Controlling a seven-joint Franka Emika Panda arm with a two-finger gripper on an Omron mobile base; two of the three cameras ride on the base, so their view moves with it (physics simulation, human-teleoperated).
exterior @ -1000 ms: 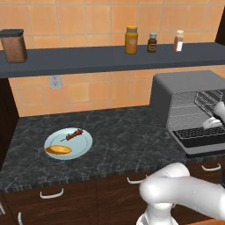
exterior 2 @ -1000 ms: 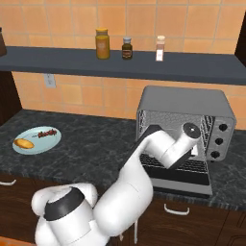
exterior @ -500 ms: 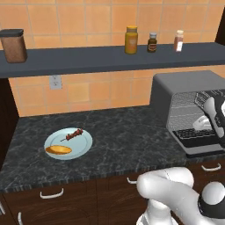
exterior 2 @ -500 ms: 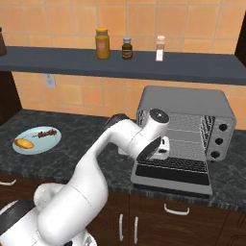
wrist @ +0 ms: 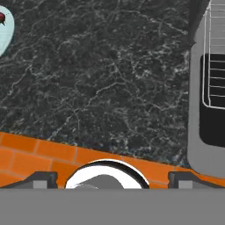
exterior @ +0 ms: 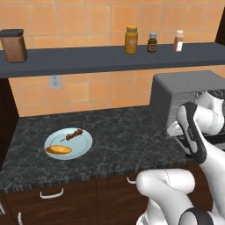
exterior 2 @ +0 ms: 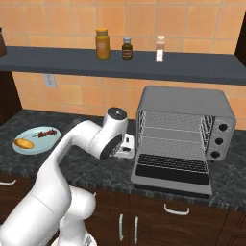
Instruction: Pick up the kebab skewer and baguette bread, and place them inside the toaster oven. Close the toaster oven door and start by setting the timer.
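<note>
A pale blue plate (exterior: 79,147) lies at the counter's left. On it are the kebab skewer (exterior: 74,134) with dark meat chunks and the orange baguette bread (exterior: 58,150), side by side. The same skewer (exterior 2: 47,133) and bread (exterior 2: 24,143) appear in the right base view. The grey toaster oven (exterior 2: 185,103) stands at the right, its glass door (exterior 2: 172,172) folded down flat and the wire racks bare. My gripper (exterior 2: 127,149) hangs over the counter just left of the oven, far from the plate. In the hand view its fingertips (wrist: 44,178) stand wide apart, open and holding nothing.
The dark marble counter (exterior: 127,132) stretches between the plate and the oven. Above it, a shelf (exterior: 88,59) carries an orange jar (exterior: 131,39), two small bottles and a brown canister (exterior: 14,45). A wall outlet (exterior: 55,81) sits under the shelf.
My arm has swung left, out from the front of the oven's open mouth to the counter beside the oven. The plate, food and oven door stay as they were.
</note>
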